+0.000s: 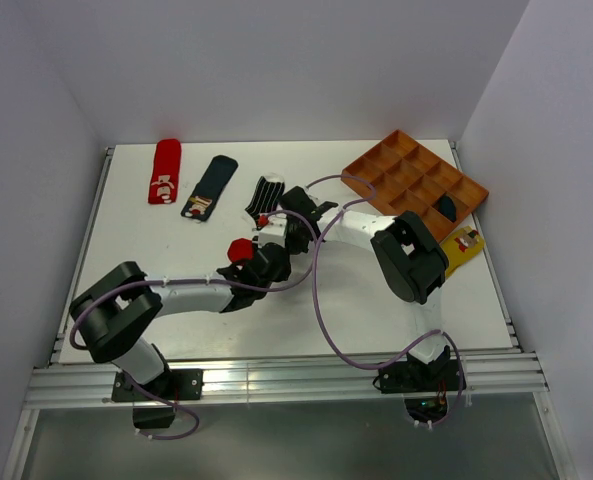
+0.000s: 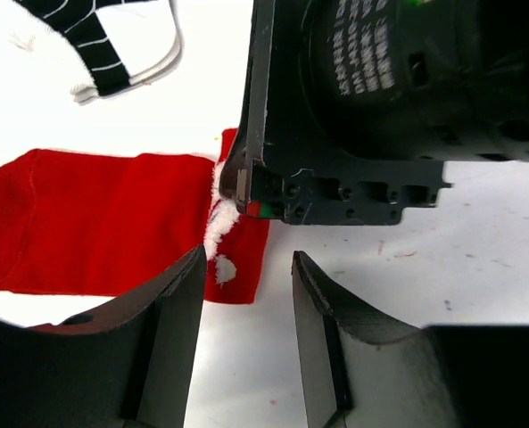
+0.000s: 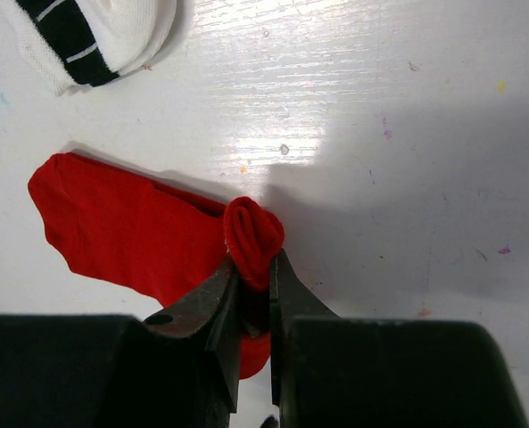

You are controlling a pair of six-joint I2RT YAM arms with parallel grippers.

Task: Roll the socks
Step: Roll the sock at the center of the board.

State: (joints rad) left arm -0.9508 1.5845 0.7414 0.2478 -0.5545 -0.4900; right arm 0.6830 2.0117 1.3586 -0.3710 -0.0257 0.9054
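Fabric of the red sock [image 3: 130, 232] is curled into a small tight roll at one end. Only the right wrist view shows this: the right gripper [image 3: 253, 267] has its fingers pinched together on that roll. The left wrist view shows instead the sock's flat length, with white marks at its edge. There the left gripper [image 2: 246, 294] hangs low over that edge with jaws apart; whether it touches the cloth is hard to tell. From above, both arms reach inward to the middle of the table [image 1: 136, 235], wrists close together, with the striped sock [image 1: 267, 195] just beyond them.
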